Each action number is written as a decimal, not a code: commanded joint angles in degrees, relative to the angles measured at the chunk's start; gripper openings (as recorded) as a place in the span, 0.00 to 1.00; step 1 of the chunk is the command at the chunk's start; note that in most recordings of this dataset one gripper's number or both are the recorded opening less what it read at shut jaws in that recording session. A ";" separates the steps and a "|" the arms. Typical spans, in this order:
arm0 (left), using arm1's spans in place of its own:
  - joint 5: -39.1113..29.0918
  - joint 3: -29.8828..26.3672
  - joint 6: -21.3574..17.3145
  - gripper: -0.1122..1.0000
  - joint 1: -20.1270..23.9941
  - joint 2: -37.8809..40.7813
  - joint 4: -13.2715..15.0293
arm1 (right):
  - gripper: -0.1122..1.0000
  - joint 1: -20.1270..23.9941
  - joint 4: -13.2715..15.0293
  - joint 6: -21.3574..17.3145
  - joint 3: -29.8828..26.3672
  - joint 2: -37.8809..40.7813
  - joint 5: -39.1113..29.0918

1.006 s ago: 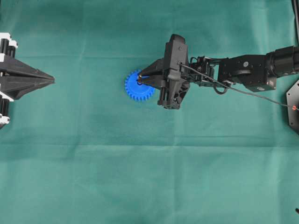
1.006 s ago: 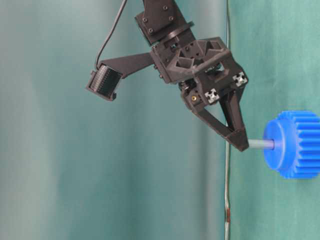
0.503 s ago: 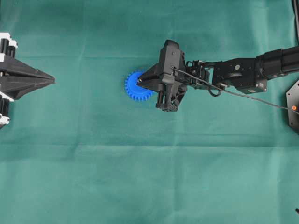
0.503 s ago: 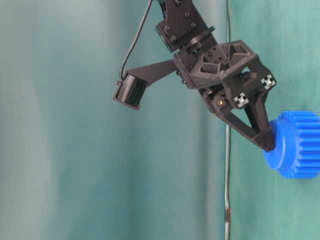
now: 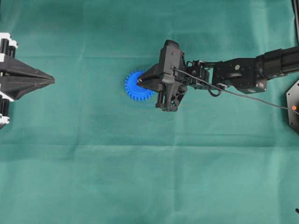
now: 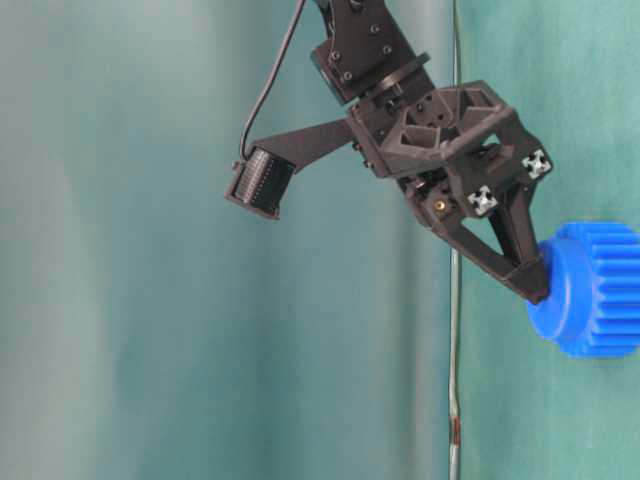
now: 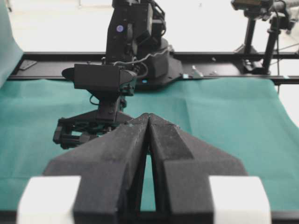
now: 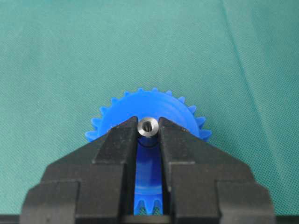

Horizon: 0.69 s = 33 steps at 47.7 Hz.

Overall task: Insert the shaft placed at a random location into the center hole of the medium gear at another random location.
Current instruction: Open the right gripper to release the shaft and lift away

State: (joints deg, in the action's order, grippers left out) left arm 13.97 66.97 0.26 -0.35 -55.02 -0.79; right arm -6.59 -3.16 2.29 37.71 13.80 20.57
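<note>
Right gripper (image 8: 148, 133) clamped on shaft (image 8: 148, 126), tips now against gear (image 5: 138, 86) hub. A second ago a length of shaft showed outside the hole; now only its end does. Insertion looks near complete. Left gripper (image 7: 148, 122) pressed together, idle.

Even, diffuse light falls on the green cloth (image 5: 140, 177) in the overhead view, leaving only faint shading along its creases and a soft shadow under the right arm (image 5: 243, 74). The table-level view is sharp on the medium gear (image 6: 592, 290) but washes into pale, blurred streaks at left. In the left wrist view, the background above the cloth blows out white, and the near left gripper (image 7: 148, 122) is soft.
</note>
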 commanded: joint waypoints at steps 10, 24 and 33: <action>0.26 -1.05 0.00 0.10 0.00 0.35 -0.18 | 0.51 0.18 -0.09 0.00 -1.32 -0.79 0.70; 0.26 -1.05 0.00 0.10 -0.09 0.35 -0.18 | 0.86 0.18 -0.18 0.00 -1.32 -0.88 0.62; 0.26 -1.05 0.00 0.10 -0.09 0.35 -0.18 | 0.84 0.18 -0.18 0.00 -1.32 -2.20 0.26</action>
State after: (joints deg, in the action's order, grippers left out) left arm 13.97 66.97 0.26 -0.35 -55.02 -0.88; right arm -6.59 -3.16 2.20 37.71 13.80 20.57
